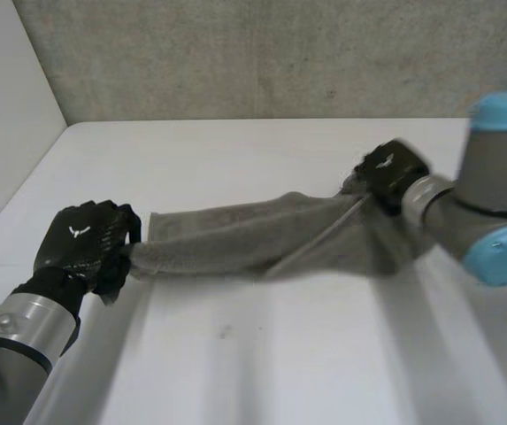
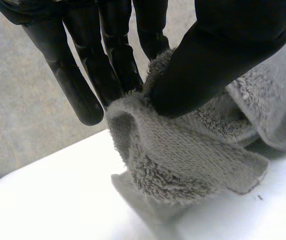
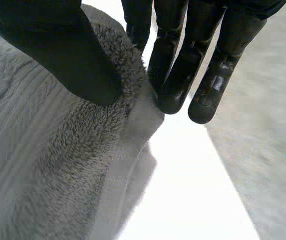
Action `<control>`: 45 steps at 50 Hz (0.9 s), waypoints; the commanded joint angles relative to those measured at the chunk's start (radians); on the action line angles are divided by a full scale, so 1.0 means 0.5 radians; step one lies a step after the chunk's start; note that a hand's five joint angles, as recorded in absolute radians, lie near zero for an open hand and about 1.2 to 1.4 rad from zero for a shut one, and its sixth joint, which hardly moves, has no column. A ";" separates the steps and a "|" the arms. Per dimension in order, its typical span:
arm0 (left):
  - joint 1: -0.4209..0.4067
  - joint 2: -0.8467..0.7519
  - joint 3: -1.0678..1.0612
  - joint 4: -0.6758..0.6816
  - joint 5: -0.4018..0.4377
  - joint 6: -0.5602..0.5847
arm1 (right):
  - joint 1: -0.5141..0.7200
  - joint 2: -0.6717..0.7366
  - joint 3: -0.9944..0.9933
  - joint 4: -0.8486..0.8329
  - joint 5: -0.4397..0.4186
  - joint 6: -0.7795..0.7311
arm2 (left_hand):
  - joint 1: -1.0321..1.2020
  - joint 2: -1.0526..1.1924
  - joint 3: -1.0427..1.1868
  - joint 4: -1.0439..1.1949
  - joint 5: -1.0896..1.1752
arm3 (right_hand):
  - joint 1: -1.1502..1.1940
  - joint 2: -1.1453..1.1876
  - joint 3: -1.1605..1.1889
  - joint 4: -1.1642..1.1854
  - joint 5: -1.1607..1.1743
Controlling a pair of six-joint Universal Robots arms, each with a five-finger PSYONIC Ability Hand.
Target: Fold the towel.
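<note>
My left robot hand (image 1: 80,243) is at the left end of the grey towel (image 1: 253,235). In the left wrist view my thumb (image 2: 217,60) presses the terry edge against my straight fingers (image 2: 83,85), so this robot hand is pinching the towel at its end, with a loose corner (image 2: 242,175) hanging below the pinch over the white worktop (image 1: 262,354). A small white emblem (image 1: 78,232) sits on the back of this robot hand; it is too small to read as letters.

The towel runs as one long bunched band from that pinch across to my right side, rising slightly as it goes. I cannot tell whether its middle touches the worktop.

My right robot hand (image 1: 390,173) is at the far right end. In its wrist view my thumb (image 3: 63,55) clamps the fluffy edge of the towel (image 3: 48,165) against my fingers (image 3: 182,75), also a pinch.
</note>
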 commanded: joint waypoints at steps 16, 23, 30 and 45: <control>0.113 0.414 0.607 -0.464 0.003 -0.006 | -0.573 -1.387 0.718 0.282 -0.248 0.274 | 0.443 0.359 0.364 0.355 0.389 | 0.893 0.448 0.433 0.413 0.502; 0.113 0.414 0.675 -0.569 0.015 0.000 | -0.650 -1.455 0.681 0.483 -0.297 0.258 | 0.443 0.359 0.364 0.355 0.389 | 0.893 0.448 0.433 0.413 0.502; 0.138 0.249 0.681 -0.554 0.134 0.003 | -0.628 -1.342 0.727 0.476 -0.306 0.252 | 0.443 0.359 0.364 0.355 0.389 | 0.893 0.448 0.433 0.413 0.502; 0.107 -0.889 1.281 -0.511 0.156 0.306 | -0.300 -0.298 0.111 0.400 0.108 0.218 | 0.443 0.359 0.364 0.355 0.389 | 0.893 0.448 0.433 0.413 0.502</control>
